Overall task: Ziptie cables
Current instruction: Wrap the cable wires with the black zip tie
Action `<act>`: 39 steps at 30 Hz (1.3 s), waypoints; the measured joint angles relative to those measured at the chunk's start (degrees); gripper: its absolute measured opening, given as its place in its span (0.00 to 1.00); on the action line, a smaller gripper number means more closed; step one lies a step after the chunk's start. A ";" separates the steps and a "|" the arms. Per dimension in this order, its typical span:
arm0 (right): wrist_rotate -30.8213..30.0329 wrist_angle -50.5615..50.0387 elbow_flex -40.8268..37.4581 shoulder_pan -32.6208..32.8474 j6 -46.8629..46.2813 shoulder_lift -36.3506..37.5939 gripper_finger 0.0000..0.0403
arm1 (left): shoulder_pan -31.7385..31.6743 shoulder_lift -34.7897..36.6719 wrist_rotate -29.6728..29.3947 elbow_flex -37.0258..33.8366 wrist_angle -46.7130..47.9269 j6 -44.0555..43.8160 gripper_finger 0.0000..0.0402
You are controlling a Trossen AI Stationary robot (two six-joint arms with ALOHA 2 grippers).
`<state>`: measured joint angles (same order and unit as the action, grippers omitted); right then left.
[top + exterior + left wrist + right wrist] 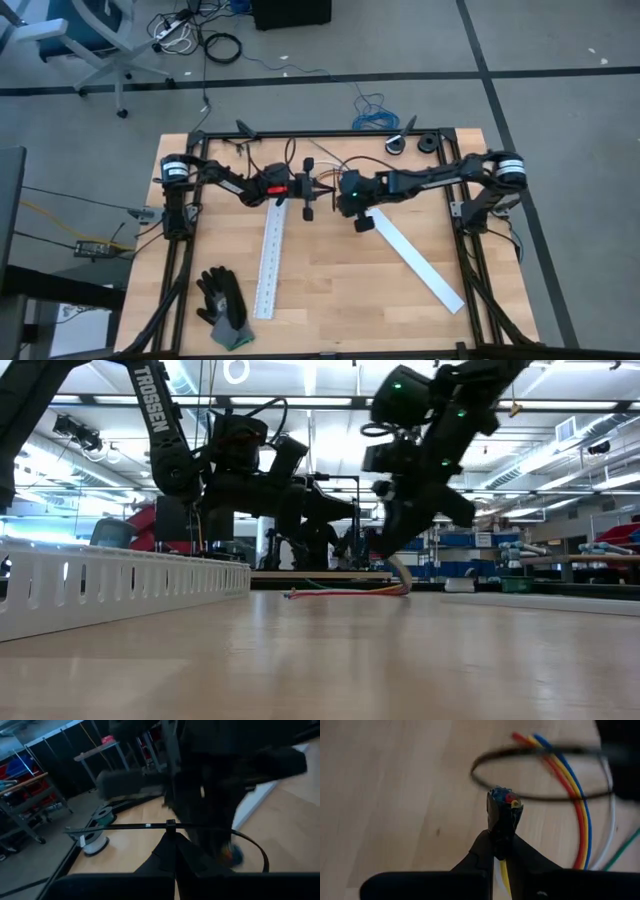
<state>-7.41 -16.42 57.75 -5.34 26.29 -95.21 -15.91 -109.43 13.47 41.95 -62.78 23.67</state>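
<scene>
Right gripper [502,851]: fingers pinched together on the ends of the cables [506,799], whose red, yellow and blue tips stick out just past the fingertips; in the high view it sits right of centre in the upper half of the table [330,290].
Cables: the loose lengths run away toward the right edge of the right wrist view; in the low view they lie flat on the table at mid-frame, rising at their right end into the gripper.
Left gripper [175,854]: fingers closed on the ziptie [120,826], left of centre in the high view, facing the right gripper.
Ziptie: thin black strip crossing the left wrist view level, bent into a loop at its right; in the right wrist view the loop hangs just beyond the fingertips.
White strips [271,262]: two on the table, a slotted one upright left of centre, a plain one slanting toward the lower right.
Black glove [222,304]: lower left of the table.
Containers: none that I can make out.
</scene>
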 joint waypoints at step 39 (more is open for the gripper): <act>7.14 -9.30 8.79 -0.52 -4.51 -8.64 0.35 | 1.30 0.01 -3.75 -0.22 13.11 0.07 0.00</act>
<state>-0.26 -25.72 66.54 -5.86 21.78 -103.85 -14.61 -109.42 9.72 41.74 -49.67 23.75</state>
